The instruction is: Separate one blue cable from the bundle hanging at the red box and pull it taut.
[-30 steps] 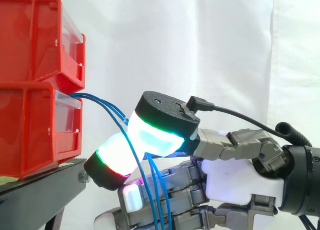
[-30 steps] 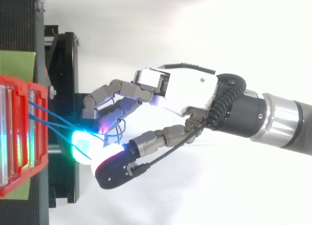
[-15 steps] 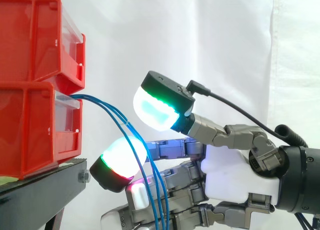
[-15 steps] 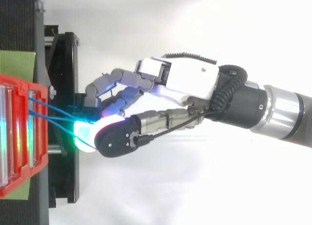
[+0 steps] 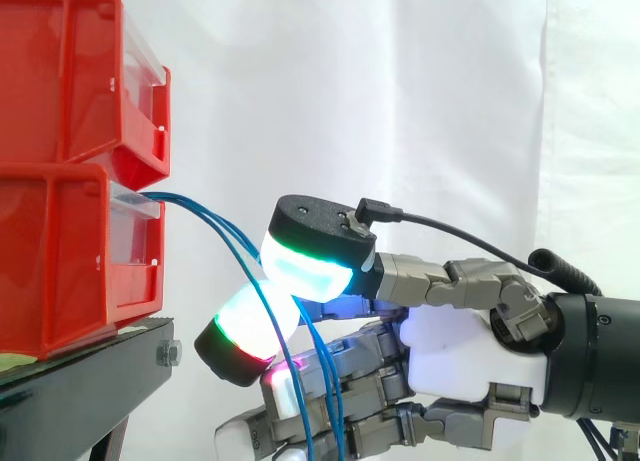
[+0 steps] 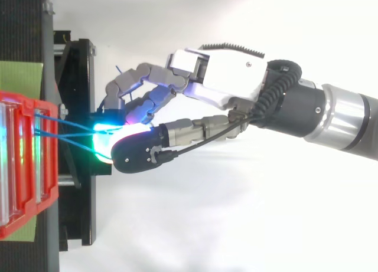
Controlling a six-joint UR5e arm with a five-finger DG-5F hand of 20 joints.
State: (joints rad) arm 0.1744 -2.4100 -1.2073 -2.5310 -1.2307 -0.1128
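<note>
Here, glowing fingers (image 5: 300, 266) pinch blue cables (image 5: 232, 236) hanging from the red box (image 5: 60, 266).

The hand (image 5: 470, 366) is showing off a glossy white palm shell, with grey metal links running out along every finger. The fingertips (image 5: 305, 271) are glowing: thick pads backed in matte black, one shining white-cyan with a green rim, another burning white edged in green and red, a lower one giving off magenta. Small screw heads are dotting the black backing. Further right, the arm (image 6: 342, 118) is gleaming silver beyond a black collar.
</note>
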